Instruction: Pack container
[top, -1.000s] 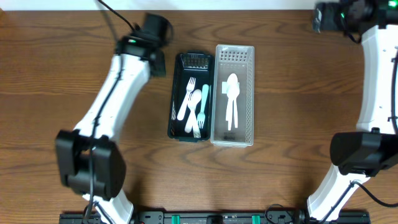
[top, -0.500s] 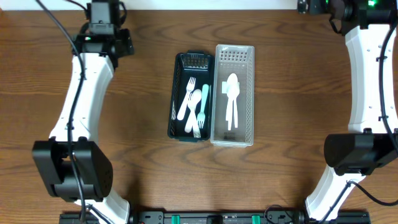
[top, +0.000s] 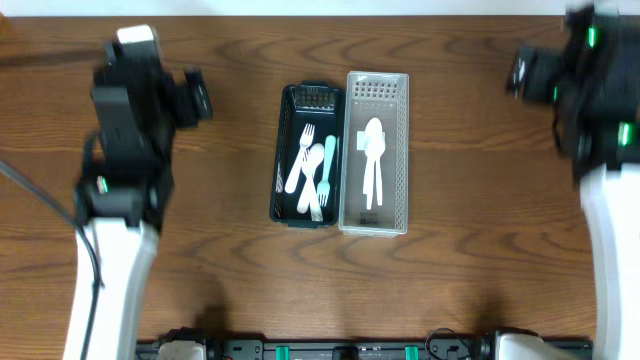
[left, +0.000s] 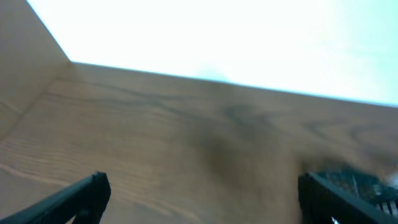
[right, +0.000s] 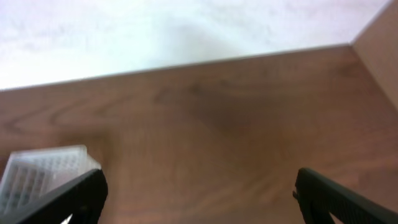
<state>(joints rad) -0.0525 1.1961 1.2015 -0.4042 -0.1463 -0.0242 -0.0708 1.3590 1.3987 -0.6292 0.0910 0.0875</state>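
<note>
A dark container (top: 291, 152) in the middle of the table holds white forks (top: 303, 165) and one teal fork (top: 329, 165). Touching its right side, a white slotted basket (top: 396, 150) holds white spoons (top: 372, 160). My left gripper (top: 197, 97) is open and empty, left of the containers; its wrist view (left: 199, 202) shows bare wood between the fingers and the dark container's corner (left: 364, 180). My right gripper (top: 520, 75) is open and empty, far right of the basket; its wrist view (right: 199, 199) shows the basket's corner (right: 37, 174).
The wooden table (top: 470, 260) runs to a pale wall at the back. Both arms look large and blurred in the overhead view, at the left and right sides. A black rail (top: 350, 350) lies along the front edge.
My left arm has risen, my right arm has swung away from the table's back edge, and both now look larger and blurred, closer to the overhead camera. The containers and cutlery have not moved.
</note>
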